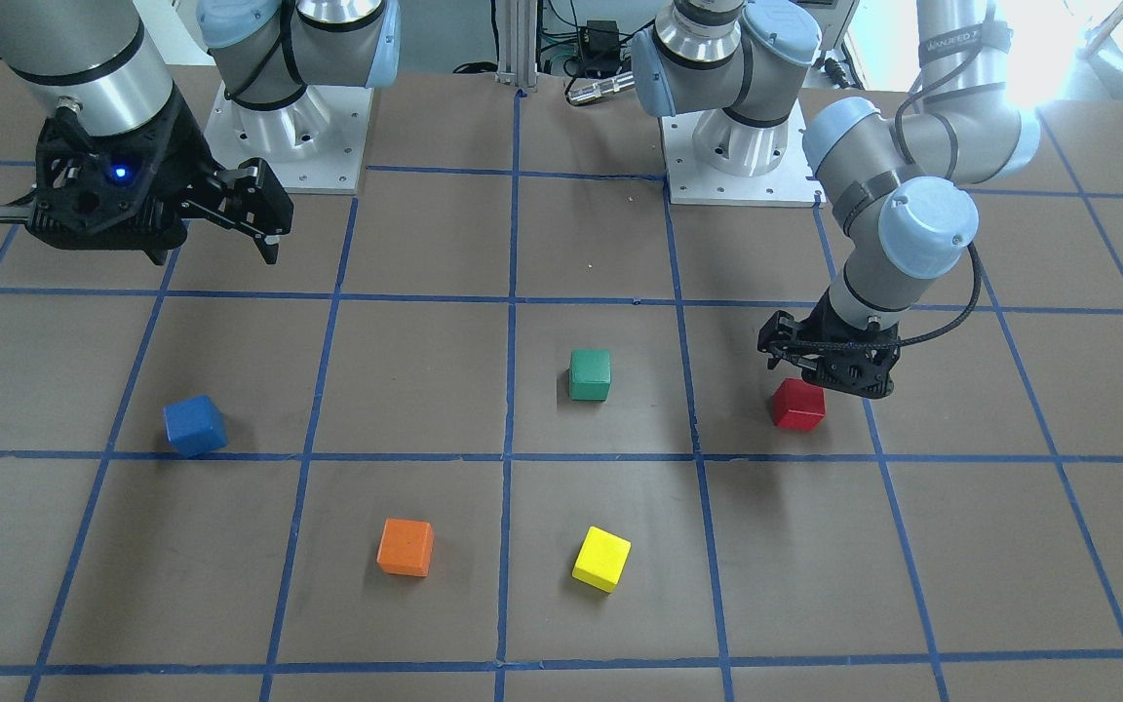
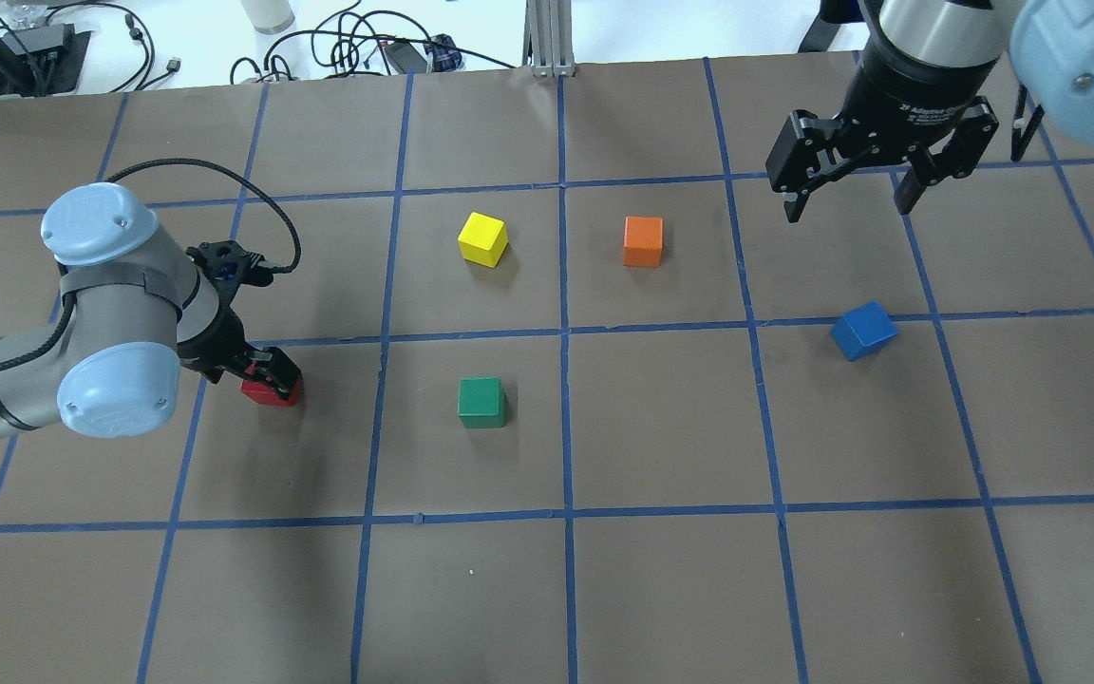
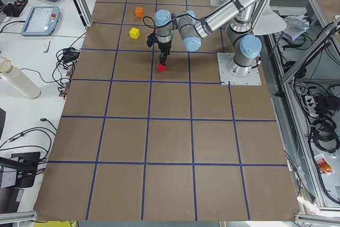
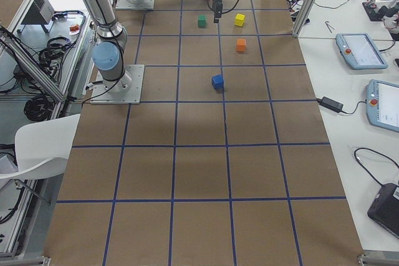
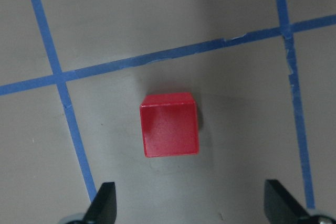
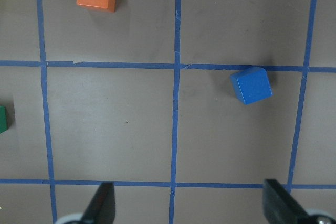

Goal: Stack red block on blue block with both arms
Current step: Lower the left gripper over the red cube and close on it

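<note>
The red block (image 2: 272, 389) lies on the table at my left side; it also shows in the front view (image 1: 798, 405). My left gripper (image 2: 265, 367) hangs low just above it, open and empty. In the left wrist view the red block (image 5: 169, 125) is centred ahead of the gripper (image 5: 191, 205), whose fingertips (image 5: 105, 203) stand wide apart. The blue block (image 2: 863, 330) lies on the right side, turned askew to the grid. My right gripper (image 2: 849, 207) is open and empty, held high short of the blue block (image 6: 251, 85).
A green block (image 2: 481, 402) sits near the table's middle. A yellow block (image 2: 483, 238) and an orange block (image 2: 643, 240) lie farther out. Blue tape lines grid the brown table (image 2: 661, 589). Both arm bases stand at the robot's edge.
</note>
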`<control>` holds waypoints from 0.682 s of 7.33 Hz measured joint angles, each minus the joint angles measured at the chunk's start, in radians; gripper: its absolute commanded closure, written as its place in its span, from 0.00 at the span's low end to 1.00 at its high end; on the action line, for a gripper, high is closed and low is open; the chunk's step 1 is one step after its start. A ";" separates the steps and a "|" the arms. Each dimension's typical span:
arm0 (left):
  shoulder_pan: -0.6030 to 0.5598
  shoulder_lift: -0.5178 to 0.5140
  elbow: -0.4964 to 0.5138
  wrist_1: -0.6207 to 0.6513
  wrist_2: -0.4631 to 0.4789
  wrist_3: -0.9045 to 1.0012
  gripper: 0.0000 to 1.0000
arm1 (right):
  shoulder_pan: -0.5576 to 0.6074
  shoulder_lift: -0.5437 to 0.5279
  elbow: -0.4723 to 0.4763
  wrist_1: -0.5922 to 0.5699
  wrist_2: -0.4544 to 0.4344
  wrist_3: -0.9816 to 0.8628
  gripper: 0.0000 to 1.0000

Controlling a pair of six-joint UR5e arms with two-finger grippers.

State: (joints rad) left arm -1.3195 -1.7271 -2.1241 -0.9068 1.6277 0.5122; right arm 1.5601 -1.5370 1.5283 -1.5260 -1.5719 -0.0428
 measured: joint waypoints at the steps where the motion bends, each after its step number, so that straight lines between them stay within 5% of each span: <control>1: 0.000 -0.018 -0.002 0.020 0.000 -0.007 0.07 | 0.000 0.000 0.001 0.001 0.000 0.000 0.00; 3: 0.000 -0.052 -0.004 0.055 0.000 -0.027 0.69 | 0.000 0.000 0.003 0.005 0.000 0.001 0.00; 5: -0.001 -0.072 -0.003 0.068 0.002 -0.049 0.89 | 0.000 0.000 0.004 0.007 0.000 0.001 0.00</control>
State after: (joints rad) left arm -1.3200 -1.7987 -2.1269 -0.8384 1.6295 0.4636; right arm 1.5601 -1.5369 1.5321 -1.5190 -1.5723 -0.0415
